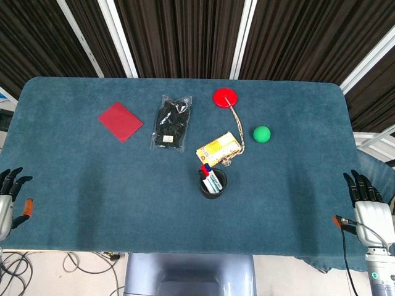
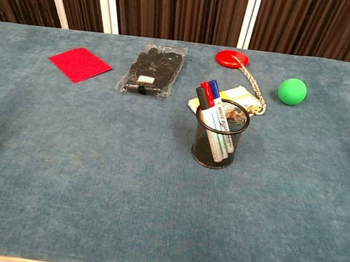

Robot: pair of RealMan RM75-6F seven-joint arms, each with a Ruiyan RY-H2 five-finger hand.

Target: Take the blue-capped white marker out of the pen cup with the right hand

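Black wire-mesh pen cup [image 2: 219, 142] stands upright mid-table on the blue-green felt cloth [image 2: 93, 178]. Blue-capped white marker [image 2: 217, 107] leans in it, crowded by a red-capped [image 2: 207, 93] and a black-capped marker [image 2: 202, 97]. Just behind the cup: yellow card pack [image 1: 218, 148], braided cord [image 1: 237, 126], red disc [image 1: 225, 97]. Green ball [image 2: 292, 91] sits apart, to the side. Right hand [image 1: 369, 206] and left hand [image 1: 8, 197] hover above the table's edges, fingers spread, holding nothing.

Blue-carpeted table [image 1: 74, 172]: pen cup [image 1: 213, 184], red square [image 1: 120, 121].
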